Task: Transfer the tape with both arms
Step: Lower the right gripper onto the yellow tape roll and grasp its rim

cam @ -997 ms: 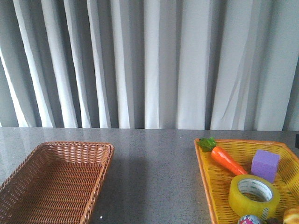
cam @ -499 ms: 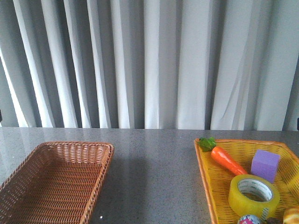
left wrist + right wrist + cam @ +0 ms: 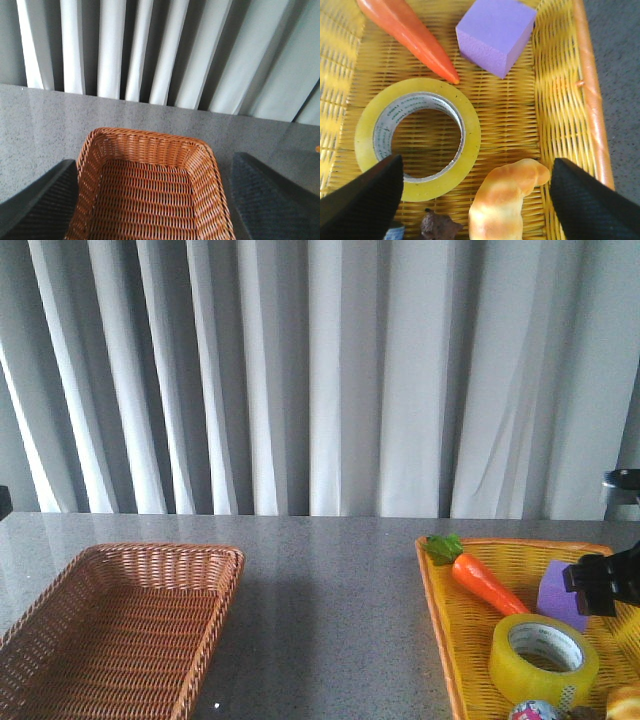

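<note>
Yellow translucent tape roll [image 3: 417, 136] lying flat in yellow wicker tray [image 3: 450, 640] at right, near orange carrot [image 3: 487, 583] and purple cube [image 3: 495, 34]. Grey print on white core, too small to read. Right gripper [image 3: 475, 200] spread wide above tray, grasping nothing. Left gripper [image 3: 150, 200] likewise spread, over brown basket [image 3: 202, 165].

Long curtain [image 3: 320, 370] hangs behind table, covers whole back of room. Curtain grey-white, many up-and-down folds, some folds bright, some dark. Brightest strips on left side. Table top [image 3: 330, 580] flat, dark grey, tiny light speckles like stone. Soft shine on it near curtain. Curtain bottom meets far edge of table. Left wrist view: same curtain [image 3: 165, 50], same grey speckled top [image 3: 40, 125].
</note>
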### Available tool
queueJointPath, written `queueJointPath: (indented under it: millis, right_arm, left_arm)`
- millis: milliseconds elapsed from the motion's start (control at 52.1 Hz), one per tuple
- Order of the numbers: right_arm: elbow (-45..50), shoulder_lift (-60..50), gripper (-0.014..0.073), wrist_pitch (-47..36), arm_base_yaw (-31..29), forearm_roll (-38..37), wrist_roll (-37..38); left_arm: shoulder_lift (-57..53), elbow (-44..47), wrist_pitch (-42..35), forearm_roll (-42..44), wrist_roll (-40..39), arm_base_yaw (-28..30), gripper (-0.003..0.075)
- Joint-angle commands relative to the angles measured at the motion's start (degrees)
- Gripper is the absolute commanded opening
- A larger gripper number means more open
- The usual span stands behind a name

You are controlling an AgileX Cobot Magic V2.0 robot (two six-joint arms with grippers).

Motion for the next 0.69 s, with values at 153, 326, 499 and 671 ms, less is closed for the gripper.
queueJointPath:
  millis: [153, 326, 499, 671]
  right_arm:
    - [-10.65, 8.94, 0.0578, 4.04, -0.25, -0.44, -1.4]
    - [-11.4, 13.0, 0.0578, 4.1, -0.25, -0.18, -2.94]
    - [-12.02, 16.41, 0.0578, 3.98, -0.25, -0.38, -2.94]
    - [-14.34, 19.69, 0.0568, 4.22, -0.25, -0.25, -3.05]
  left_arm:
    - [-0.75, -2.14, 0.13, -0.92, -0.31, -0.14, 0.0555]
    - [-0.75, -2.14, 0.56, -0.87, -0.31, -0.14, 0.0555]
    - [-0.75, -2.14, 0.79, -0.89, -0.31, -0.14, 0.0555]
    - [-0.75, -2.14, 1.1, -0.89, -0.31, -0.14, 0.0555]
